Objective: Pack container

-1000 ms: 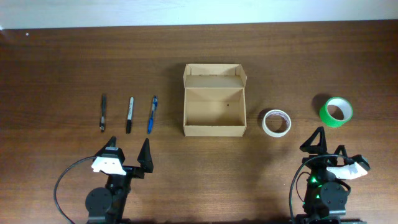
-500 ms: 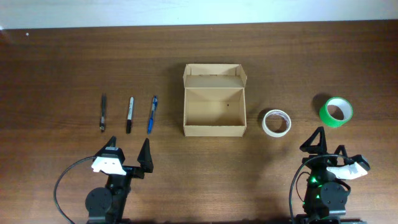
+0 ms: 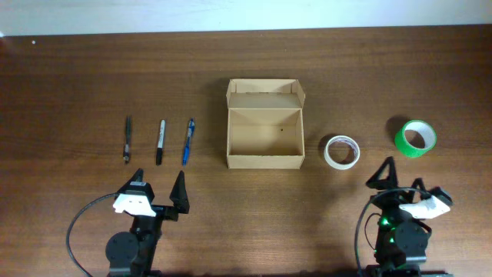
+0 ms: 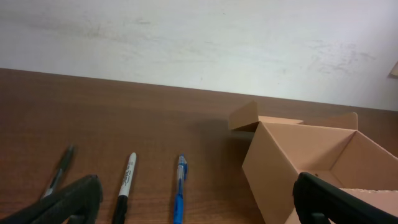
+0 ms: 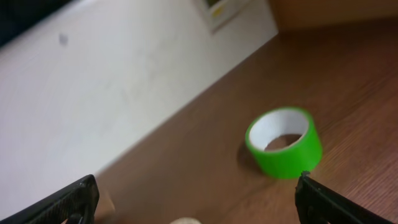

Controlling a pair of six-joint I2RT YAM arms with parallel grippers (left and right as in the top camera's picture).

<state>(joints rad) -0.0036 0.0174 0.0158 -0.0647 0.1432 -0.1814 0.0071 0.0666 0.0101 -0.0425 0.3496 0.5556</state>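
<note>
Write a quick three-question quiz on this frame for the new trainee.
1. True or false: the box is open and has nothing inside.
2. Which item lies nearest the box? A) dark pen B) marker C) blue pen
3. Fill in: the white tape and the green tape both lie on the ___ arm's side of the box.

Key: 1 true; 2 C; 3 right.
</note>
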